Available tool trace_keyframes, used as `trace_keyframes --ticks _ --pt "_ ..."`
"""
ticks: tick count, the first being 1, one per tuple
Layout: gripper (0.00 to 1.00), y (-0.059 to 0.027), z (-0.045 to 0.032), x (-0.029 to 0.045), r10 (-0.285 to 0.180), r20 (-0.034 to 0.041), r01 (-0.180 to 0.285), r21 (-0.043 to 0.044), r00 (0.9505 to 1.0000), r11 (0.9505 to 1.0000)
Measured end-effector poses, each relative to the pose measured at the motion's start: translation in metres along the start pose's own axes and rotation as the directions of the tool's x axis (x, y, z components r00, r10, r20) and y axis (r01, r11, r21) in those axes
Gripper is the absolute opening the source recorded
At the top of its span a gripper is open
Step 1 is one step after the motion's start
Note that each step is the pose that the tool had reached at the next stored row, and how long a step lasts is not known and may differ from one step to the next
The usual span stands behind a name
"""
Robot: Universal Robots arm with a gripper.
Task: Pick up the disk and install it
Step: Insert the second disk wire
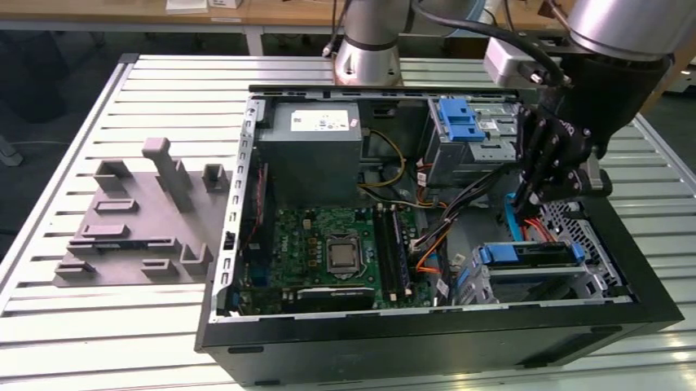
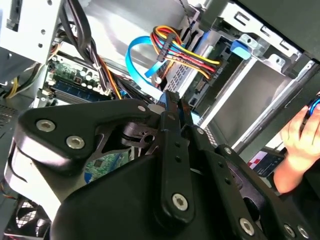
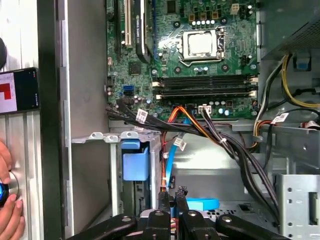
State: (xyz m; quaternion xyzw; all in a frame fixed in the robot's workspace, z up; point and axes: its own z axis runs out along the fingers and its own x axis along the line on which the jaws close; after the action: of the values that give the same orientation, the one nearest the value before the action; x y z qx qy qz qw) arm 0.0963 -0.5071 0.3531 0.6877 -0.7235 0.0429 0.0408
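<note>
My gripper (image 1: 524, 204) reaches down into the open computer case (image 1: 435, 326), in the gap between its two drive cages. Its black fingers are shut by the blue data cable. In the exterior view the cable (image 1: 507, 220) shows as a thin blue upright strip. In the first wrist view the gripper (image 3: 171, 192) pinches beside the blue data cable. In the second wrist view the gripper (image 2: 172, 100) sits close to a blue data cable (image 2: 137, 50) and a bundle of coloured power wires (image 2: 187, 52).
A silver cage with a blue latch (image 1: 462, 122) lies beyond the gripper, and a second cage with a blue part (image 1: 527, 254) lies nearer. The motherboard (image 1: 332, 248), the grey box (image 1: 315, 151) and black cables (image 1: 462, 199) fill the case. A grey fixture (image 1: 136, 220) lies on the table. A hand (image 3: 7, 200) rests outside the case.
</note>
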Motion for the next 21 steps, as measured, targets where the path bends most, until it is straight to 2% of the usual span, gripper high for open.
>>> trace_keyframes --ticks 6,7,9,10,11,16,21 --pt "0.16 -0.0001 0.0002 0.0005 0.000 0.0042 0.000 -0.0003 1.0000 1.0000" --pt "0.16 0.0000 0.0004 0.0006 0.000 0.0115 0.000 -0.0007 0.9999 1.0000" --pt "0.16 -0.0001 0.0008 0.0014 0.000 0.0377 0.000 -0.0019 0.9993 1.0000" --pt "0.16 -0.0001 0.0013 0.0023 0.000 0.0464 0.000 -0.0023 0.9989 1.0000" --pt "0.16 -0.0002 0.0019 0.0038 0.000 0.0503 0.000 -0.0025 0.9987 1.0000" --pt "0.16 -0.0008 0.0057 0.0151 0.000 0.0567 0.000 -0.0029 0.9984 1.0000" --pt "0.16 -0.0009 0.0058 0.0161 0.000 0.0567 0.000 -0.0029 0.9984 1.0000"
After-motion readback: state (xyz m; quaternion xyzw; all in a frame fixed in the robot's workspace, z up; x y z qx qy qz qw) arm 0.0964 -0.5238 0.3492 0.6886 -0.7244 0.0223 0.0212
